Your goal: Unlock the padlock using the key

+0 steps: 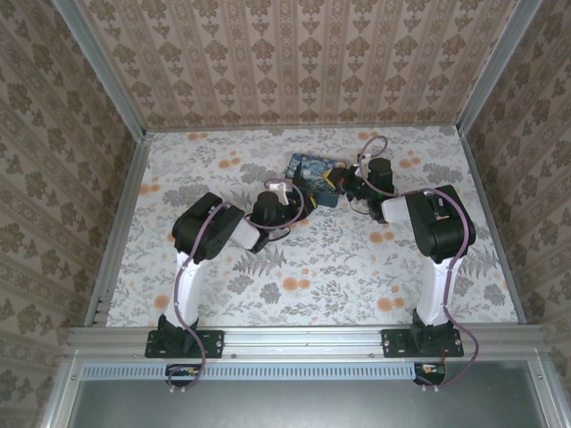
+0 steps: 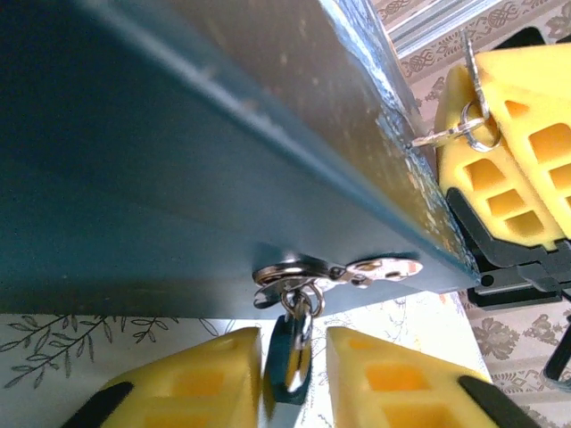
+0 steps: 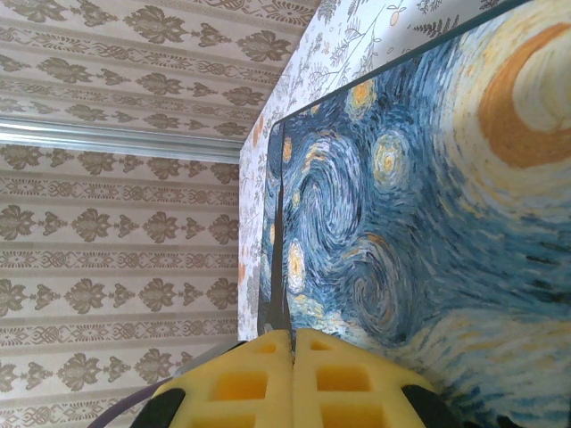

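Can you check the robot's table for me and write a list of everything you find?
Surface: flowery tablecloth, lying flat.
Job's things: tiny padlock hanging from the blue tin's clasp; key with its ring at the right gripper.
Clutter: nothing seen.
Grippers: left gripper open, fingers either side of the padlock; right gripper shut on the key.
Cables: purple cables along both arms.
Surroundings: patterned walls, metal frame.
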Tool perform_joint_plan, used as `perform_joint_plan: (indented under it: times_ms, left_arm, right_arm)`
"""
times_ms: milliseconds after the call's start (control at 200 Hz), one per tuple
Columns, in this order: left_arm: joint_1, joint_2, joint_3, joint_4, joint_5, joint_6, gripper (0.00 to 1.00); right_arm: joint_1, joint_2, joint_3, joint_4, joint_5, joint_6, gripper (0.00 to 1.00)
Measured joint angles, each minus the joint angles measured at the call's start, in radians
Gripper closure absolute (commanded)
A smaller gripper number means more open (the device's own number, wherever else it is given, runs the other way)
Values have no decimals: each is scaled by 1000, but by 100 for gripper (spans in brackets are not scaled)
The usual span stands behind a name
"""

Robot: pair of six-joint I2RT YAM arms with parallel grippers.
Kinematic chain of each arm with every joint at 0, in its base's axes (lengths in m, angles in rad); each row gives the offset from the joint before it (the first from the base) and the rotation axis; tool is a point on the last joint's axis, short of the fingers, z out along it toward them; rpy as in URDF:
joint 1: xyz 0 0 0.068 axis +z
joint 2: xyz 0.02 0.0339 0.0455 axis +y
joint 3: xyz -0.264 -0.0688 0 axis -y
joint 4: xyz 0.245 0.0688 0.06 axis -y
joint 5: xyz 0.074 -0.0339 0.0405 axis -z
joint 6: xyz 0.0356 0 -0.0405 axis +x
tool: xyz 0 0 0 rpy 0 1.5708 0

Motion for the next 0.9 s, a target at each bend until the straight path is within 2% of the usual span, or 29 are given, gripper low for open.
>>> perform_joint_plan:
  times_ms: [205,375,520,705,900]
  left_arm:
    - [6,-1,5,19,14,-13,100]
    - [10,-1,8,23,15,-15,100]
    - [13,-1,8,24,16,-27,100]
    - [14,-1,4,31,16,-89,100]
    - [14,-2,-31,85,16,-180,100]
  right_arm:
    - [-4,0,0,3,0,3,100]
    - [-11,-22,-9,-18,-4,2,100]
    - [-11,-120,-71,-35,-14,-4,100]
    - [-9,-259,-239,40,-32,-4,100]
    - [12,-255,-446,156,-32,24,100]
